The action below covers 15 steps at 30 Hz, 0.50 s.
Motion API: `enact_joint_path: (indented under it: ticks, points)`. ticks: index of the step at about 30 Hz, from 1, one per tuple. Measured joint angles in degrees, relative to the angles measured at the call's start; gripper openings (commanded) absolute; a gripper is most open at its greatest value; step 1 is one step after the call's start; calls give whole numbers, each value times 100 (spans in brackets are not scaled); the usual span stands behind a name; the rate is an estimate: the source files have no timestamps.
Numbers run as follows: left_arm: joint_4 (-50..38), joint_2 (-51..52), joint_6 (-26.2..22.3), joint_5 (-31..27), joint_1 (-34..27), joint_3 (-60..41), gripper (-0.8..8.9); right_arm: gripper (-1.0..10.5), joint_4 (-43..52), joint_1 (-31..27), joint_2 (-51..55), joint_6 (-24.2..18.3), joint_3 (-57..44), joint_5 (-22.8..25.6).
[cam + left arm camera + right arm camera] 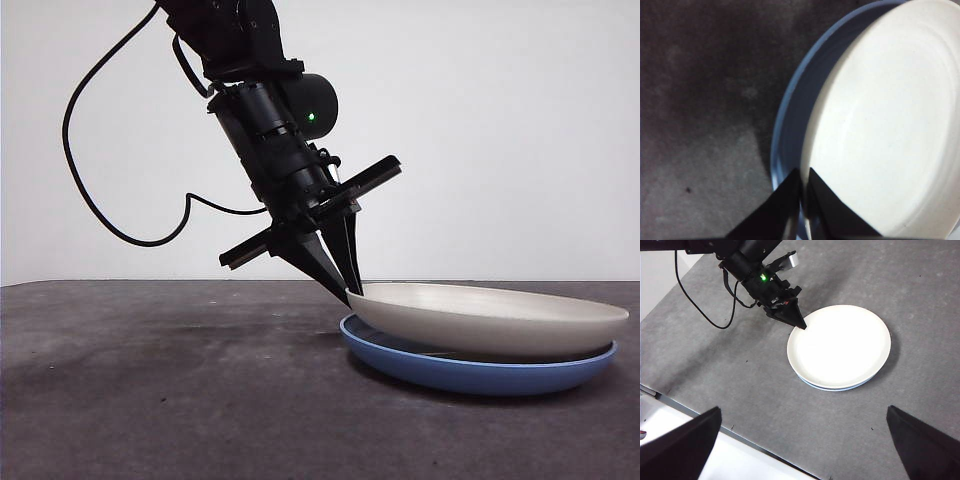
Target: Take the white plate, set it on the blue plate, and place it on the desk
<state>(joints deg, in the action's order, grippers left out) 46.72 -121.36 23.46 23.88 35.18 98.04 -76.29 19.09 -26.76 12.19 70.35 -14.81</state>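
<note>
The white plate (490, 315) (890, 125) (840, 345) lies in the blue plate (470, 372) (790, 110) (826, 388) on the desk (150, 390). It sits slightly tilted, its left rim raised a little off the blue one. My left gripper (350, 292) (802, 187) (803, 326) slants down from the upper left and is shut on that raised rim, one jaw inside the plate and one outside. High above the desk's near side, my right gripper (803, 409) hangs open and holds nothing.
A black cable (90, 190) loops behind the left arm. The desk's edge (700, 416) runs close under the right gripper, with a pale surface beyond it. Bare desk lies to the left of the plates.
</note>
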Motion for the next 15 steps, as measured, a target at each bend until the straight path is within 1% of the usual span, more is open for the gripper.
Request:
enact_joint_path:
  ticks: [6, 8, 10, 12, 15]
  points:
    - [-7, -9, -140, 2, 22, 4, 45, 623, 0, 0, 0, 0, 2, 0]
    - [-28, -9, -153, 2, 26, 4, 125, 623, 0, 0, -2, 0, 0, 0]
    - [-79, -9, -155, 2, 26, 4, 237, 623, 0, 0, 0, -2, 0, 0]
    - [-116, -9, -157, 7, 26, 4, 322, 623, 0, 0, 0, -2, 0, 0]
    - [-131, -9, -168, 9, 26, 7, 403, 623, 0, 0, 0, -2, 0, 0]
